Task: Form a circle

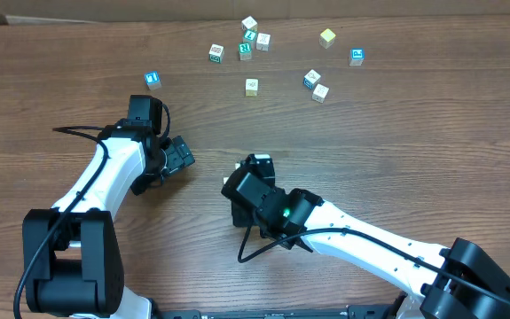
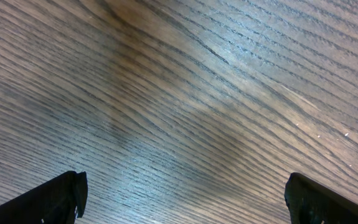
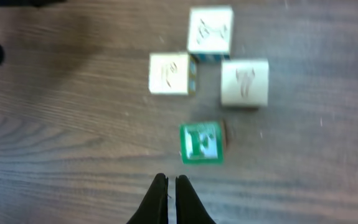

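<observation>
Tabletop (image 1: 370,151) lies open around both arms; right gripper (image 3: 171,182) clenched empty, seemingly short of blurred cubes (image 3: 200,143); left gripper (image 2: 185,193) spread wide.

Far-middle of the table (image 1: 396,151) there's a tight bunch of blocks (image 1: 250,35). Off to its left a lone block (image 1: 153,80), to its right a close pair (image 1: 316,85), and another single (image 1: 252,86) just nearer.

Small four-cube ring (image 1: 251,37), one face green.

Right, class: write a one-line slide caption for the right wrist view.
Shut right gripper poised just short of a green cube, with three cream cubes grouped beyond it.
</observation>
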Available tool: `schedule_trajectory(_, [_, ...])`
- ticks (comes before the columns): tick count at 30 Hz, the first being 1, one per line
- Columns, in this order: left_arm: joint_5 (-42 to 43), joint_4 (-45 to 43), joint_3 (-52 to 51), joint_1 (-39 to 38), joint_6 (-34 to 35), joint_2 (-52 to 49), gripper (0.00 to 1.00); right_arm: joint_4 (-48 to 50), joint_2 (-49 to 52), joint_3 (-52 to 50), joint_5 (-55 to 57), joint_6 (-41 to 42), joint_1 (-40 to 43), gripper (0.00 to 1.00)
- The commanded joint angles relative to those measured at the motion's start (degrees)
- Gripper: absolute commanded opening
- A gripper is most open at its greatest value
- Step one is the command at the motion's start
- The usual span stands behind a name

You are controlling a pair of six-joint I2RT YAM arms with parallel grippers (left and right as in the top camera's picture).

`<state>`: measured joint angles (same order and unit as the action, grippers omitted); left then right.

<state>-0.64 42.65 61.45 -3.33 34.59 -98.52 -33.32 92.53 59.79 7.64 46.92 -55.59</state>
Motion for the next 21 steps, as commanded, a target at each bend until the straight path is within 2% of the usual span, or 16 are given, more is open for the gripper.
schedule_trajectory(1, [0.2, 0.1, 0.9, -0.1, 1.0, -0.5, 1.0, -0.5, 1.4, -1.4, -2.5, 7.5, -0.3, 0.04])
schedule_trajectory(8, [0.2, 0.1, 0.9, -0.1, 1.0, -0.5, 1.0, 4.2, 1.9, -7.0, -7.9, 12.2, -0.3, 0.04])
schedule_trajectory(14, [0.2, 0.1, 0.9, -0.1, 1.0, -0.5, 1.0, 6.8, 1.9, -9.4, -6.5, 18.7, -0.3, 0.04])
schedule_trajectory(21, [0.2, 0.1, 0.9, -0.1, 1.0, -0.5, 1.0, 10.0, 4.7, -9.7, -5.2, 20.8, -0.3, 0.04])
